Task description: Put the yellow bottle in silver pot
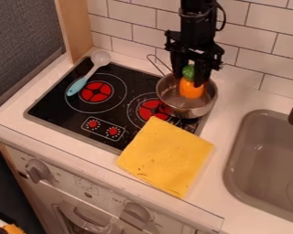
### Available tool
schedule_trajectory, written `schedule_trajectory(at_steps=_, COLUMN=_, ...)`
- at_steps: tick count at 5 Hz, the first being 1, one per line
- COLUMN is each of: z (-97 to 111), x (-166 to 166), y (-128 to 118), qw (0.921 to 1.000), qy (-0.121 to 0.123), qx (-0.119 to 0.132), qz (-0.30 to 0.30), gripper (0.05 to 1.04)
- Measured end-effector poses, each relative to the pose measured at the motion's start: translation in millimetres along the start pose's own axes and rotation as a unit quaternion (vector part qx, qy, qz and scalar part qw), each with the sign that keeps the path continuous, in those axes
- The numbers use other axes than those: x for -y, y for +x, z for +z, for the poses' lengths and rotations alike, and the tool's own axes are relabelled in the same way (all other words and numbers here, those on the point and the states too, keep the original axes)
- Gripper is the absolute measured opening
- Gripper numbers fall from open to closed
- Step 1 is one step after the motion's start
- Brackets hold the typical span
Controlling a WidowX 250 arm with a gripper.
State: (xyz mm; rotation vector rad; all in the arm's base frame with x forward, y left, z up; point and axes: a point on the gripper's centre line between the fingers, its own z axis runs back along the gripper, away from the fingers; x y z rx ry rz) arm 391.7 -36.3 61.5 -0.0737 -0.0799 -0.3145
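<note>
The black gripper hangs over the stove, and its fingers are closed on the green top of the orange bottle. This bottle is upright inside the silver pot – whether it touches the bottom, one cannot tell. A yellow cloth lies near the pot – partly on the stove.

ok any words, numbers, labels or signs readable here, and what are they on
None can be read.
Oven front: faint marks by the grey knobs, too small to read.
Cooktop panel: tiny marks around the red dials, also too small.
</note>
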Motion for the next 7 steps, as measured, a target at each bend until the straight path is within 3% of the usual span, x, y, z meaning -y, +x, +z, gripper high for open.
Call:
schedule_trajectory(at_steps=1, z=-13.1, x=0.4, y=-7.0, qw=0.9995, qy=-0.007, qx=-0.030, qz=0.001, gripper=0.676)
schedule_trajectory(at_steps=2, z=-9.3, x=-2.3, y=-2.8, qw=0.9997, qy=-0.002, qx=-0.025, qz=-0.004, gripper=0.953)
schedule_trajectory(at_steps=3, z=-9.4, x=-4.5, y=-4.7, qw=0.9995, qy=0.012, qx=-0.030, qz=0.007, gripper=1.007)
schedule_trajectory(at_steps=4, z=21.5, x=1.2, y=-5.6, qw=0.9990, qy=0.042, qx=0.001, qz=0.014, gripper=1.003)
schedule_trajectory(at_steps=5, z=45.8, x=1.8, y=-11.5, qw=0.9975, qy=0.054, qx=0.025, qz=0.038, gripper=1.000)
schedule_trajectory(at_steps=7, z=48.2, x=-10.0, y=-27.8, qw=0.9965, qy=0.027, qx=0.021, qz=0.077, gripper=1.000)
